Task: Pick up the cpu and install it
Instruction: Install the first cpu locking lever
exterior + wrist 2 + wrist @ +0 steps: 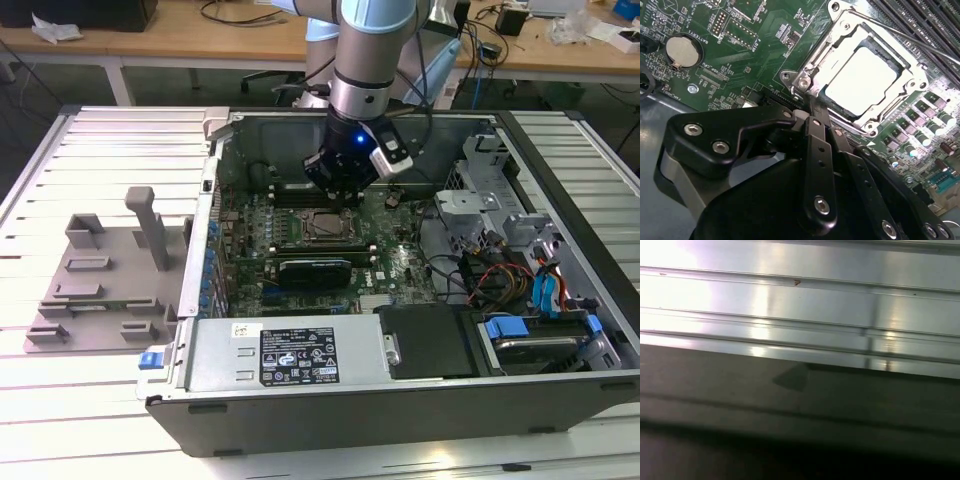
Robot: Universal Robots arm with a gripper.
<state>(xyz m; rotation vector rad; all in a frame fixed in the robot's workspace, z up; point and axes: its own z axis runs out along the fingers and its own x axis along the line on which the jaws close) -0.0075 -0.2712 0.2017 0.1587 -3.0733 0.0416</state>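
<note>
The hand [338,192] hangs inside the open computer case [400,400], just above the motherboard [390,262]. In the second wrist view its black fingers [817,150] stand pressed together with nothing between them, the tips right at the edge of the socket frame [810,75]. The cpu [860,82] lies flat in that socket, directly ahead of the fingertips, its pale metal top bright under the light. A round coin battery [682,51] sits on the board well off to one side of the hand. On the slatted desk [100,150] beside the case stands the grey tray [100,280], well apart from the hand.
</note>
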